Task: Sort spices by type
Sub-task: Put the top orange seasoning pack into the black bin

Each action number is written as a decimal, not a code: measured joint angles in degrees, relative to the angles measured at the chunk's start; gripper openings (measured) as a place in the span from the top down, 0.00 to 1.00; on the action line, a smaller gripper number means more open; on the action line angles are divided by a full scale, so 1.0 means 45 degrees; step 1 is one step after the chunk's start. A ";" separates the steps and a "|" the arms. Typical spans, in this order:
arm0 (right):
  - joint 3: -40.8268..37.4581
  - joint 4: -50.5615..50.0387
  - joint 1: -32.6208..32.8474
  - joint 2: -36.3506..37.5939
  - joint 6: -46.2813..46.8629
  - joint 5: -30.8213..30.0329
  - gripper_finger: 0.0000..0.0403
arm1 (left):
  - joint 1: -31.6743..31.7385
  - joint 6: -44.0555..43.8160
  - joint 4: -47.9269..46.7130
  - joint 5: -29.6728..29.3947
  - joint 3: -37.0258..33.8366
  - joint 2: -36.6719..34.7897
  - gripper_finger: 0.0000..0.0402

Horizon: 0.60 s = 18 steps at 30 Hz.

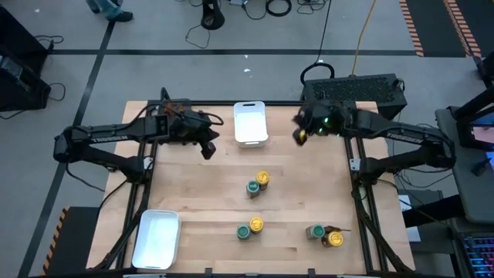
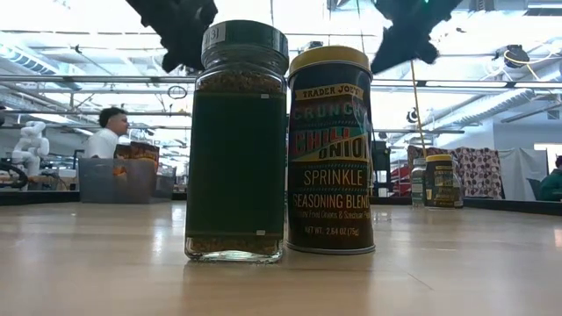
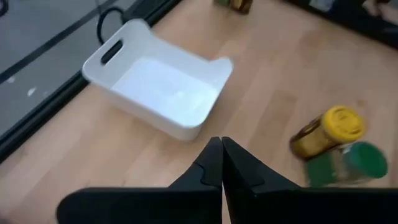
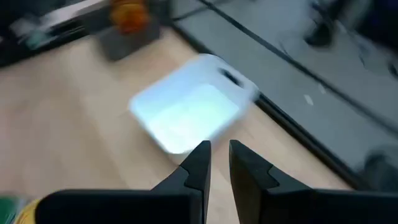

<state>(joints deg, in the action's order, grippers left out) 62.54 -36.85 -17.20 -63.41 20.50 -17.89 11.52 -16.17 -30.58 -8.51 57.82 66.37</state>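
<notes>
Jars: green-lidded jar point(image 2: 235, 140) and yellow-lidded jar point(image 2: 331, 149) touching, mid-table; two more pairs toward the near edge
Left gripper point(image 1: 208, 147): closed, empty — beside far-edge tray point(image 1: 250, 123)
Right gripper point(image 1: 298, 137): slightly parted, empty — other side

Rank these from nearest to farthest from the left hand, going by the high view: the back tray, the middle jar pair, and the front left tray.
From the left hand, shut at the table's back left:
1. Back tray, just to its right at the back edge.
2. Middle jar pair, toward the table's centre.
3. Front left tray, at the near left corner.
</notes>
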 joint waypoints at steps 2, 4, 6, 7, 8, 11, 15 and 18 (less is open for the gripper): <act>0.0016 -0.0816 -0.1015 0.0179 0.0874 -0.0014 0.90 | -0.0121 -0.0181 0.0440 -0.0001 0.0000 0.0000 0.97; 0.0016 -0.1527 -0.1902 0.0251 0.0957 -0.0058 0.89 | -0.0180 -0.0337 0.0971 0.0005 0.0000 -0.0008 0.95; 0.0016 -0.1997 -0.2711 0.0249 0.0887 -0.0057 0.86 | -0.0252 -0.0338 0.1337 0.0122 0.0000 -0.0019 0.92; 0.0016 -0.2076 -0.3065 0.0240 0.0656 -0.0087 0.85 | -0.0260 -0.0342 0.1437 0.0168 0.0000 -0.0019 0.90; 0.0016 -0.2090 -0.3362 0.0236 0.0319 -0.0138 0.83 | -0.0260 -0.0342 0.1474 0.0185 0.0000 -0.0019 0.88; 0.0016 -0.2045 -0.4212 0.0256 0.0047 -0.0910 0.76 | -0.0260 -0.0462 0.1364 0.0342 0.0000 -0.0019 0.82; 0.0016 -0.1965 -0.5309 0.0217 0.1291 -0.1795 0.66 | -0.0260 -0.0673 0.1339 0.0398 -0.0005 -0.0015 0.74; 0.0007 -0.2318 -0.6025 0.0003 0.2583 -0.1722 0.60 | -0.0260 -0.0677 0.1334 0.0466 -0.0005 -0.0015 0.70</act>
<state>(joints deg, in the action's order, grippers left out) 62.57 -47.29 -44.32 -63.40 32.12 -25.64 10.35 -19.22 -24.58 -6.42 57.80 66.30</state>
